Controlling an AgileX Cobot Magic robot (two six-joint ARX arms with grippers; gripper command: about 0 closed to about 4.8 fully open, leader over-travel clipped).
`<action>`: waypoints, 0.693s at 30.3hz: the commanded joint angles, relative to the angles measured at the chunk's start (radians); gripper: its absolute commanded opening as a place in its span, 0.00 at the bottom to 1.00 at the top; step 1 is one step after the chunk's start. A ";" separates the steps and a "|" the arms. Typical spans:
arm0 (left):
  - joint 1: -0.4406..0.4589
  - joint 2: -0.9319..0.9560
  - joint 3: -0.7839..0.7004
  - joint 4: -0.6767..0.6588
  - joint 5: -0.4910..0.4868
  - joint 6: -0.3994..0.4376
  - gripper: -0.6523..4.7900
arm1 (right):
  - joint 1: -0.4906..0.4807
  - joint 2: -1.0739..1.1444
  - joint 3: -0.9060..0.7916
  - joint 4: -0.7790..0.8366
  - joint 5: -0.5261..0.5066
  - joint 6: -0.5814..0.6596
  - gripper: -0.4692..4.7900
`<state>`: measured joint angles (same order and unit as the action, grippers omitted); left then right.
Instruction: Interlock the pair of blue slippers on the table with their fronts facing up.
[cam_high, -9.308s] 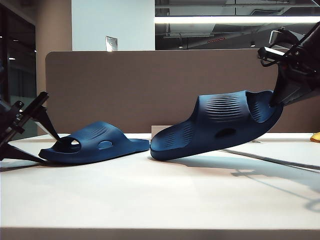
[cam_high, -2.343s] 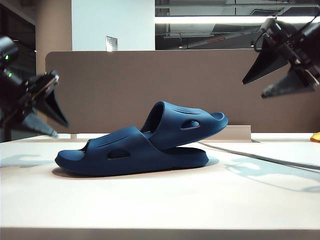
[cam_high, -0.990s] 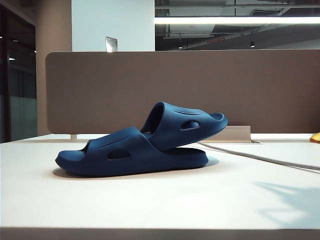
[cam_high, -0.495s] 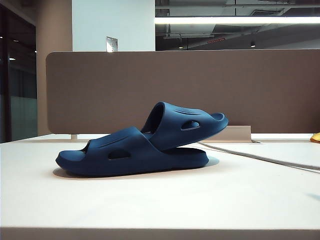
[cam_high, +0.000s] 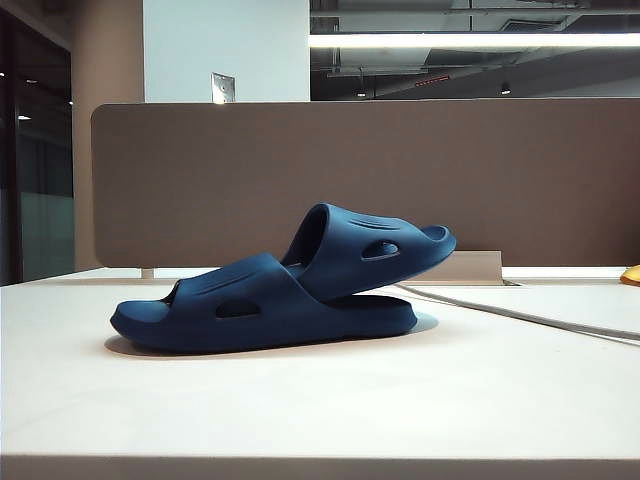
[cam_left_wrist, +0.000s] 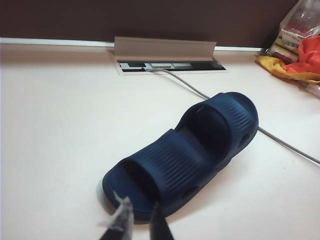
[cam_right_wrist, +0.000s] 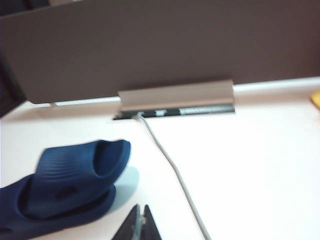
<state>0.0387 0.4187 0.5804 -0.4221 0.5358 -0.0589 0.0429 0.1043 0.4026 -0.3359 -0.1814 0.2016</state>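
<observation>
Left hand (cam_left_wrist: 137, 222): nearly pressed together, empty, pulled back just short of the slippers' near end.
Right hand (cam_right_wrist: 140, 224): pressed together, empty, withdrawn beside them.
Slippers (cam_high: 270, 290): nested, straps up, on the surface (cam_high: 320, 410); looks finished.
Around: cable (cam_high: 520, 315), brown partition (cam_high: 400, 170); nothing in the way.

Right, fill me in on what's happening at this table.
Nothing is being handled at this moment. The pair of blue slippers sits interlocked on the table, strap sides up, one slipper's heel tucked under the other's strap and its front end raised. The left gripper hangs above the table near the pair's low end, nearly closed and holding nothing. The right gripper is shut and empty beside a grey cable. Neither arm shows in the exterior view.
</observation>
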 joint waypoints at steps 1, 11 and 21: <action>-0.003 0.000 -0.018 0.026 -0.070 -0.070 0.22 | 0.002 -0.001 -0.050 -0.013 0.003 0.015 0.11; -0.085 0.008 -0.035 -0.019 -0.248 -0.145 0.22 | 0.001 -0.002 -0.078 0.034 0.083 0.003 0.11; -0.107 0.011 -0.151 0.117 -0.293 -0.114 0.22 | 0.002 -0.003 -0.139 0.162 0.123 -0.048 0.11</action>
<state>-0.0647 0.4294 0.4450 -0.3630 0.2497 -0.1658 0.0433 0.1028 0.2752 -0.2161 -0.0631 0.1562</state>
